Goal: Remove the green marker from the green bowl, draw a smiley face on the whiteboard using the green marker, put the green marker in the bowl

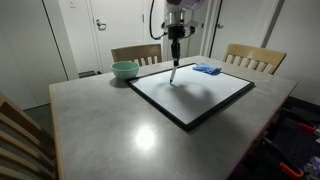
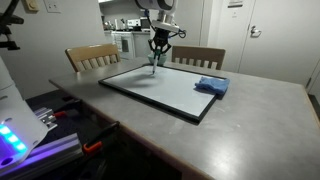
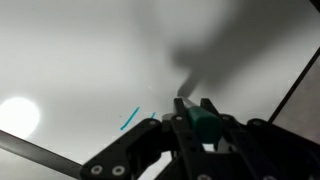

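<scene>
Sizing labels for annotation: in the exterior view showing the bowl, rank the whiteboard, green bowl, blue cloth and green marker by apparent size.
1. whiteboard
2. green bowl and blue cloth: look alike, left unranked
3. green marker, smallest

Whiteboard [image 1: 195, 95]: smooth, glossy white, thin black frame. Table [image 1: 100, 125]: smooth grey top, satin sheen with glare. Chairs [image 1: 136, 52]: slatted wood. Blue pad [image 1: 207, 69]: soft, cloth-like, matt.
</scene>
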Controlling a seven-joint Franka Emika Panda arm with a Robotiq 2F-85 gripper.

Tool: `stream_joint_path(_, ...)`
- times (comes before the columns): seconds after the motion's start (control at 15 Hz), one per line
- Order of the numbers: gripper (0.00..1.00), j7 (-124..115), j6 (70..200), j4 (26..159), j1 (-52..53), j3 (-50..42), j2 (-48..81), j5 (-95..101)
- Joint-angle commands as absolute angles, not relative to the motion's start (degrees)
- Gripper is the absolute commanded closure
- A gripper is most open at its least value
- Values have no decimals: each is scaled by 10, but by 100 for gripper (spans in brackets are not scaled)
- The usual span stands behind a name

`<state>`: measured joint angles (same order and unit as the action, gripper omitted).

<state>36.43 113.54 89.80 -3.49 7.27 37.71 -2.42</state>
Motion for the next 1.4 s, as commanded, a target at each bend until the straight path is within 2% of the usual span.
stream_joint_path(0.0, 95, 367, 1116, 907, -41, 73, 373, -26)
stream_joint_path(1.33, 95, 365, 1079, 906, -47, 66, 371, -26)
